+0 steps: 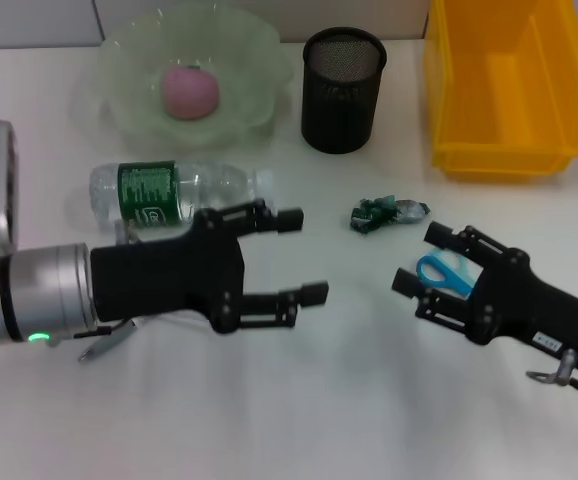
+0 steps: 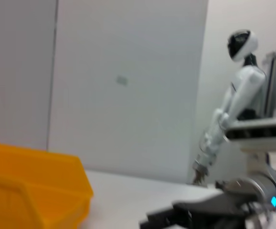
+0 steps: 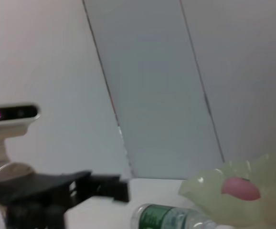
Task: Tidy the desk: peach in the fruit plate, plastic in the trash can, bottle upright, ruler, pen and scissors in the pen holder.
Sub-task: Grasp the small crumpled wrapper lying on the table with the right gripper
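Both grippers are just hanging over the desk with nothing in them: the left gripper [image 1: 294,255] has its fingers spread wide, sitting right beside the bottle, and the right gripper [image 1: 427,270] is spread open too, with the blue-handled scissors [image 1: 445,271] lying between its fingers, though I can't tell if it's touching them or just above

Progress check, going by what's on the table:
- peach [image 1: 189,92] is already in the green fruit plate [image 1: 259,55], so that one looks done
- bottle [image 1: 174,190] is lying on its side near the left arm, not stood up yet
- the crumpled green plastic [image 1: 384,212] is on the desk between the two grippers, not binned. I'm guessing the yellow bin [image 1: 499,150] at the back right is the trash can
- the black mesh pen holder [image 1: 342,90] looks empty from here
- there's something thin and grey poking out under the left arm [image 1: 109,344], maybe the pen, can't say for sure
- ruler, can't spot it anywhere

So roughly one item out of six sorted, the green plastic looks like the next grab
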Robot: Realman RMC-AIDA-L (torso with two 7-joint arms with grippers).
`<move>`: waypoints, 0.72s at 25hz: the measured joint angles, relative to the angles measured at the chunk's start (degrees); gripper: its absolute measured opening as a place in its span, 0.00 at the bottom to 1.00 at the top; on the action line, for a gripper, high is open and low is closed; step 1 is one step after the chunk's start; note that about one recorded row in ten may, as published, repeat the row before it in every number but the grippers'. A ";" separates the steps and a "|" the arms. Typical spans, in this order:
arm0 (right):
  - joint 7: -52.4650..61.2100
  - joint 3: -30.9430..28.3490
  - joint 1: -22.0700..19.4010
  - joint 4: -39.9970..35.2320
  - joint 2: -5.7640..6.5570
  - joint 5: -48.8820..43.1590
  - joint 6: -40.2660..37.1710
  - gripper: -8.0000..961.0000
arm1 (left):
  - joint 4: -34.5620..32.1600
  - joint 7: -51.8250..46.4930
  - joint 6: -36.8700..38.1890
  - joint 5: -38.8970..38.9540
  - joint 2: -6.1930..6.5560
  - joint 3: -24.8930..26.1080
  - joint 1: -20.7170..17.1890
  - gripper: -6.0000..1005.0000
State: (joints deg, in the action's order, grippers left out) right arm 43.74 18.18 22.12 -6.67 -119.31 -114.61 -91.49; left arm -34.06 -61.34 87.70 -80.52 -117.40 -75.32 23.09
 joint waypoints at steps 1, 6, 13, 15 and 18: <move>0.96 -0.17 0.05 -0.65 0.01 0.00 0.00 0.85 | -0.01 -0.14 -0.13 -1.11 -0.02 0.00 0.14 0.75; 9.71 -0.35 1.29 -5.97 0.04 0.00 0.01 0.85 | -0.08 -0.22 -1.59 -3.92 -0.62 0.06 0.58 0.81; 26.72 0.95 4.81 -16.79 0.12 -0.48 2.67 0.85 | 0.03 0.23 -2.70 -4.15 -0.94 0.08 0.76 0.81; 31.97 3.58 5.85 -20.82 0.15 -0.73 4.04 0.85 | 0.03 0.28 -2.84 -4.17 -0.98 0.09 0.76 0.81; 39.50 9.74 6.83 -27.44 0.21 -1.38 5.60 0.85 | 0.14 0.37 -3.26 -4.20 -0.99 0.08 0.72 0.81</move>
State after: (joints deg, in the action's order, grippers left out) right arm 83.24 27.92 28.95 -34.11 -119.10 -115.99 -85.89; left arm -33.92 -60.98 84.44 -84.71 -118.39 -75.23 23.81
